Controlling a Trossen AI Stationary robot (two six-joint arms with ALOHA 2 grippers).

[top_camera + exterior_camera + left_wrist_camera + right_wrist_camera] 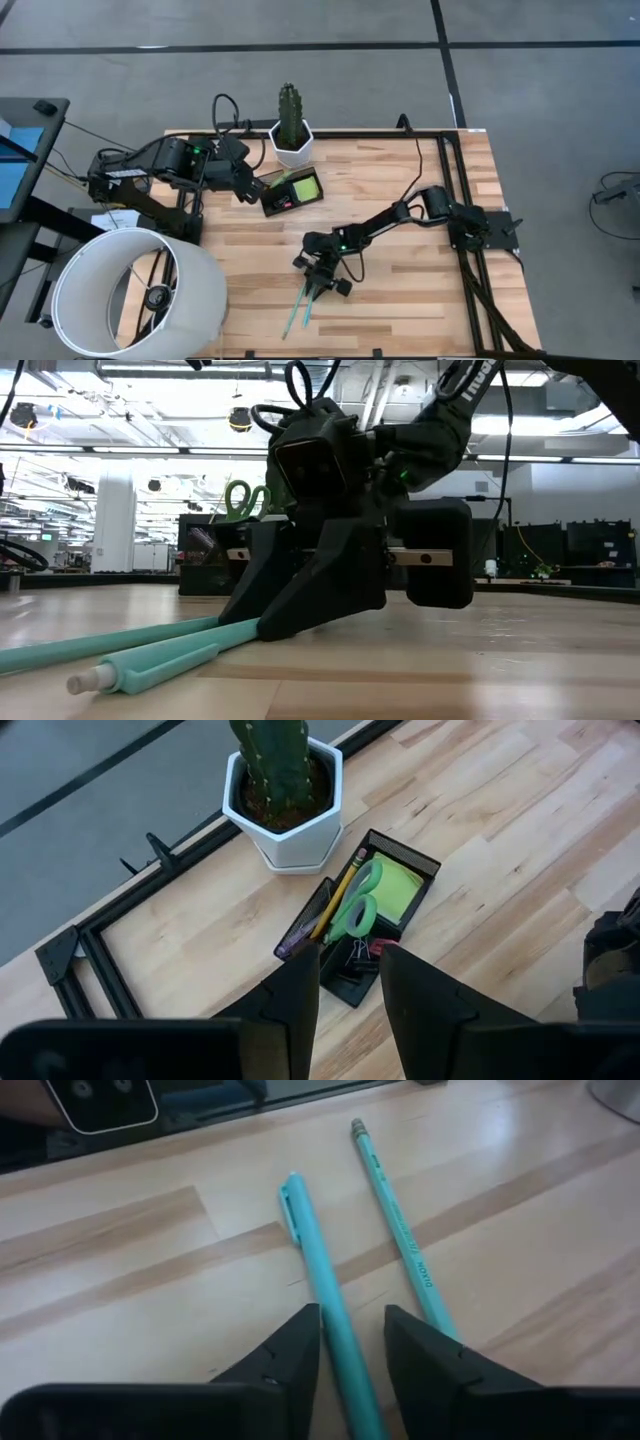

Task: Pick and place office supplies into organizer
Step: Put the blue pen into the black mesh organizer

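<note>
Two teal sticks lie side by side on the wooden table near its front: a teal pen (pixel 320 1270) with a clip and a teal pencil (pixel 395 1220). My right gripper (pixel 350 1315) is down at the table, narrowly open, its fingers on either side of the pen's barrel; the pencil lies just outside them. The black organizer (pixel 300 925) rests flat beside the cactus pot and holds green scissors (pixel 355 905), a lime pad (pixel 395 885) and a yellow pencil (pixel 340 890). My left gripper (pixel 348 955) hovers above the organizer's near end, narrowly open and empty. My right gripper straddles the teal pen's barrel (pixel 338 1330), below the clip, slanting down from the table's far right. One fingertip (pixel 305 1330) lies at the pen's side, while a strip of wood shows before the other. Whether the pen is pinched, I cannot tell. The pen lies flat on the table.
A white hexagonal pot with a cactus (pixel 291 140) stands at the far edge, next to the organizer (pixel 290 192). A large white cylinder (pixel 130 290) fills the near left corner. A black frame rail (pixel 450 180) runs along the far and right sides.
</note>
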